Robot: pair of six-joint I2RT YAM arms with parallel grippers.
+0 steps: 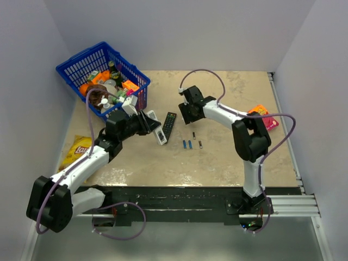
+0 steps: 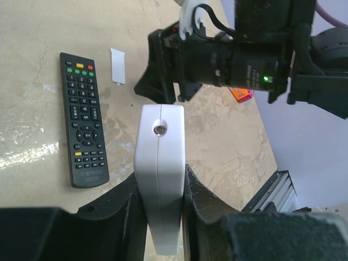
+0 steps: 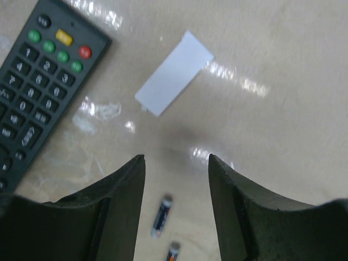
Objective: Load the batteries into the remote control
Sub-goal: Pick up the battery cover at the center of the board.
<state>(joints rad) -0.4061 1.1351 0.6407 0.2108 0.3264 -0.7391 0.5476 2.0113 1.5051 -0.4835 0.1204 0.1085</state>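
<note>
The table (image 1: 228,157) bears a black remote (image 2: 83,117); beside it the left gripper (image 2: 160,182) clamps the white remote control (image 2: 160,136) on edge; the right gripper (image 3: 176,163) hangs parted and empty near a white cover (image 3: 174,73); the batteries (image 1: 185,144) lie loose on the tabletop.

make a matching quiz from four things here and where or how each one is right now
Things:
1. white remote
2. black remote
3. right claw
4. blue basket

Place or state:
A. far left corner of the table
B. open, nothing between its fingers
C. gripped in the left claw
D. lying flat, buttons up

Pairs: 1-C, 2-D, 3-B, 4-A
</note>
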